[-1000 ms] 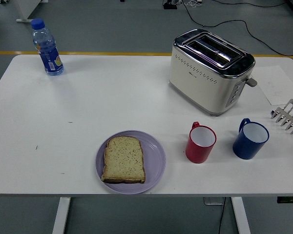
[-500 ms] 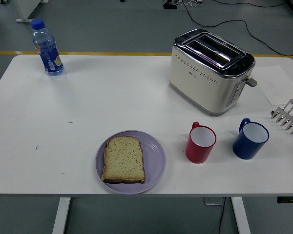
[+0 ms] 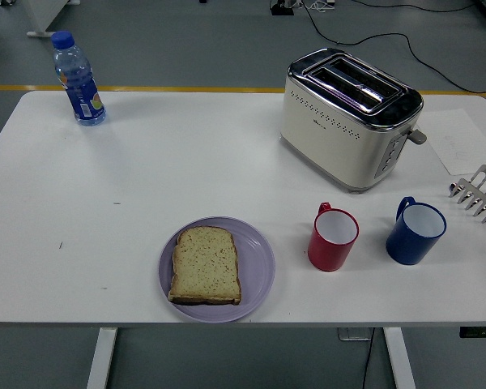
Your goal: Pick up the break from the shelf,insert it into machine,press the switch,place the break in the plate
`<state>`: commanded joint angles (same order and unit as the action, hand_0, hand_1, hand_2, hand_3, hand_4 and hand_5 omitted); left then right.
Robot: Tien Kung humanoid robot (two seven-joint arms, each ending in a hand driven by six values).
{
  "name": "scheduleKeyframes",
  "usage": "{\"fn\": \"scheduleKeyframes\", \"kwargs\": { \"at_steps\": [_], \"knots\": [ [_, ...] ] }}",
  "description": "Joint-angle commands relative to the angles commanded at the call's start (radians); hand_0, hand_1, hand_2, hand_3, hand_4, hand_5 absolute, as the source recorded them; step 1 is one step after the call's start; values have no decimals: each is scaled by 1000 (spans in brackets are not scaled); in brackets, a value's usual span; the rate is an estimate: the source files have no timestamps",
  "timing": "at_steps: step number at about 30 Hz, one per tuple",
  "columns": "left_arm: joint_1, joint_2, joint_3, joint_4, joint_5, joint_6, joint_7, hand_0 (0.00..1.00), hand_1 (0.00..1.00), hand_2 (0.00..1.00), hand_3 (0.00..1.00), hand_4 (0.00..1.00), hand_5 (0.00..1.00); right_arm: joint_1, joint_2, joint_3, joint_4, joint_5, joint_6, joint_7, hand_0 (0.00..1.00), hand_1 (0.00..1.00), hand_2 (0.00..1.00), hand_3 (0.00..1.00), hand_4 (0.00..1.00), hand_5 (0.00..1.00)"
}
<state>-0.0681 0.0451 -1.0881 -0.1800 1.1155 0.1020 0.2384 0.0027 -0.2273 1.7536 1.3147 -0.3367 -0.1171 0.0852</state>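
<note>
Bread slice lies flat on purple plate, near table edge: final spot, task looks complete. Toaster slots empty. Rack bare. Neither robot hand in view; finger state unknowable.

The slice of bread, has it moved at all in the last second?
No. The bread lies in the same spot on the purple plate, left of the red cup.

White table w/ plate, toaster, 2 mugs, bottle, rack.
</note>
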Motion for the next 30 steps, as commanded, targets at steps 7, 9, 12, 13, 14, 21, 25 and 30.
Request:
{"fn": "scheduleKeyframes", "kwargs": {
  "at_steps": [7, 9, 12, 13, 14, 21, 25, 30],
  "knots": [
    [5, 0, -5, 0, 11, -2, 1, 689, 698, 688, 564, 281, 835, -3, 0, 0, 1, 2, 0, 0, 710, 648, 654, 594, 455, 342],
    [6, 0, -4, 0, 9, -1, 0, 689, 698, 688, 564, 281, 835, -4, 0, 0, 1, 4, -1, 0, 710, 648, 654, 594, 455, 342],
    [5, 0, 0, 0, 1, -1, -1, 689, 697, 687, 564, 280, 836, -3, 2, -1, 1, 4, 1, 0, 710, 648, 653, 592, 454, 342],
    [4, 0, 0, 0, 0, -1, -1, 689, 697, 687, 564, 280, 836, -2, 2, -1, 1, 4, 1, 0, 710, 648, 653, 592, 454, 342],
    [4, 0, 0, 0, -1, -1, -2, 689, 697, 687, 564, 280, 836, -2, 2, -1, 1, 4, 1, 0, 710, 648, 653, 592, 454, 342],
    [-3, 0, 4, 0, -11, 2, -4, 689, 698, 687, 564, 281, 835, 3, 2, 3, 4, 6, 2, 0, 710, 647, 652, 593, 454, 342],
    [-7, 1, 8, 0, -15, 2, -5, 688, 699, 687, 564, 279, 833, 5, 3, 6, 4, 7, 3, 0, 710, 644, 652, 592, 454, 342],
    [-12, 1, 7, 0, -14, 2, -6, 688, 699, 687, 564, 281, 836, 8, 3, 10, 5, 9, 4, 4, 707, 646, 651, 592, 454, 343]
  ]
}}
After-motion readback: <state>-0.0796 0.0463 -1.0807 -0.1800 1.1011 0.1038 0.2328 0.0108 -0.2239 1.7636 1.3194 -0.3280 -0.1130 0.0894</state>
